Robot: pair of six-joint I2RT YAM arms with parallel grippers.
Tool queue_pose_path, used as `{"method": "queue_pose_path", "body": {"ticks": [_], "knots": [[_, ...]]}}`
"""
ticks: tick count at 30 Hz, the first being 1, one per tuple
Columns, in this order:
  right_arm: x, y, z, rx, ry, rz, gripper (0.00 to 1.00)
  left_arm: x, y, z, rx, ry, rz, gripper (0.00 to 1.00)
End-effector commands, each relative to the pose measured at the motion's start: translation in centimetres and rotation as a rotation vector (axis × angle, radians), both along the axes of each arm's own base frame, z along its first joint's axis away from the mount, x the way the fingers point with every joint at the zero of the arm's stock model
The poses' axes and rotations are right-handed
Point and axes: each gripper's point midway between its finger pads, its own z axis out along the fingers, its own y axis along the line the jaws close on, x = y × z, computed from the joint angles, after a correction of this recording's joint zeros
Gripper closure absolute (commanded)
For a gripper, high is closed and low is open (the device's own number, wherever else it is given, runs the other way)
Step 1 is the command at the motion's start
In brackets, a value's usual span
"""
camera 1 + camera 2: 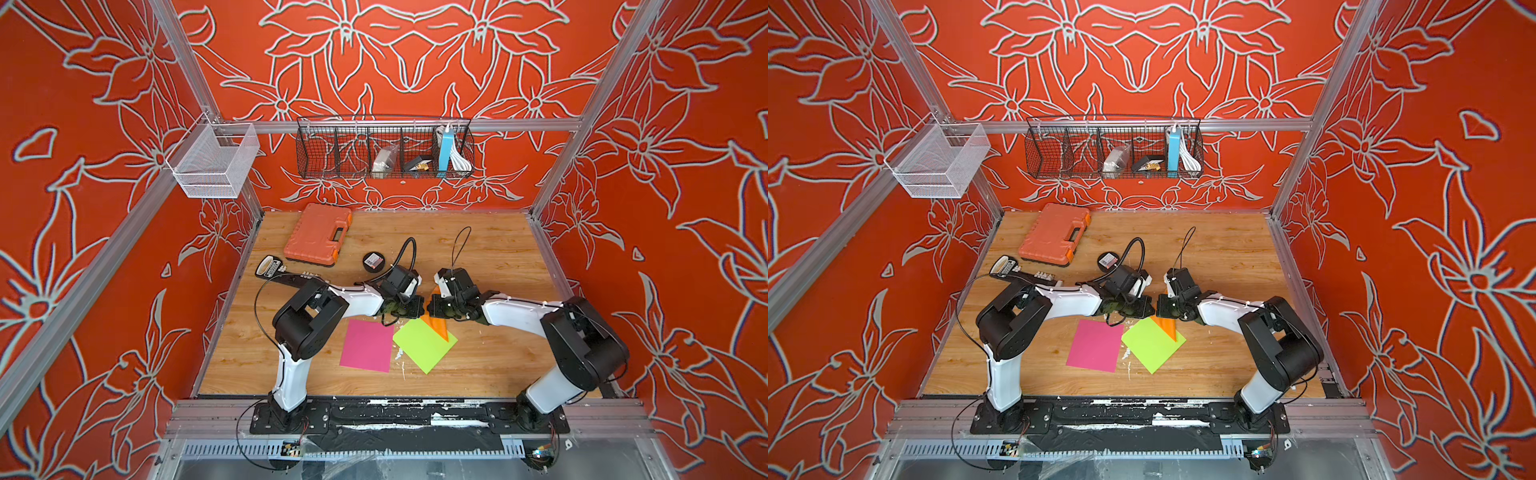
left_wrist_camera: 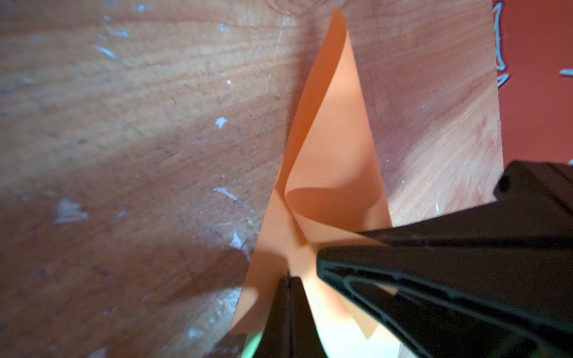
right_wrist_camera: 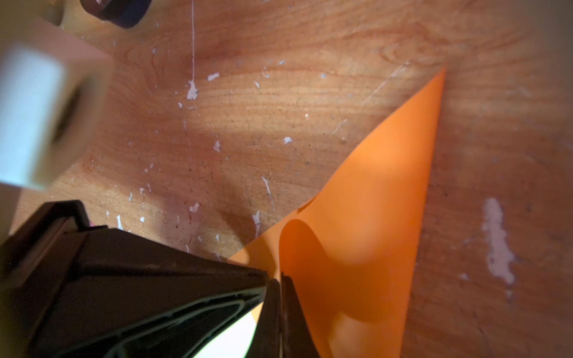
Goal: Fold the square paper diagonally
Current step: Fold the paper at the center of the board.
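Paper: orange paper (image 2: 335, 148) curled up mid-frame, uncreased.
Hands: left hand (image 2: 290, 280), right hand (image 3: 280, 279) clamped on it.
Remaining: flatten diagonal crease.

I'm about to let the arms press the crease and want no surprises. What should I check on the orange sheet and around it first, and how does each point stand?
1. Left gripper shut on the orange paper: ok.
2. Right gripper shut on the same sheet: ok.
3. Opposite corners matched at the pinch: cannot tell, the grippers hide them.
4. Sheet creased flat: not ok, it bows in an open loop, uncreased.
5. Bare table under the sheet: not ok, in both top views its low tip shows over the green paper.
6. Pink paper apart from the orange sheet: ok.
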Motion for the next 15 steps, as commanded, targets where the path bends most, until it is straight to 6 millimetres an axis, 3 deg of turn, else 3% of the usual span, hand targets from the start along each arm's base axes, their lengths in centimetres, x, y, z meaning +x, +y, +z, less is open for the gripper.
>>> {"method": "queue_pose_path", "body": {"ticks": [1,15], "knots": [[0.40,0.42,0.08,-0.013,-0.005,0.002,0.97,-0.51,0.17,-1.31,0.029,0.035,-0.002,1.00],[0.48,0.33,-0.49,-0.031,0.004,-0.006,0.94,-0.50,0.29,-1.24,0.035,0.033,0.000,1.00]]}}
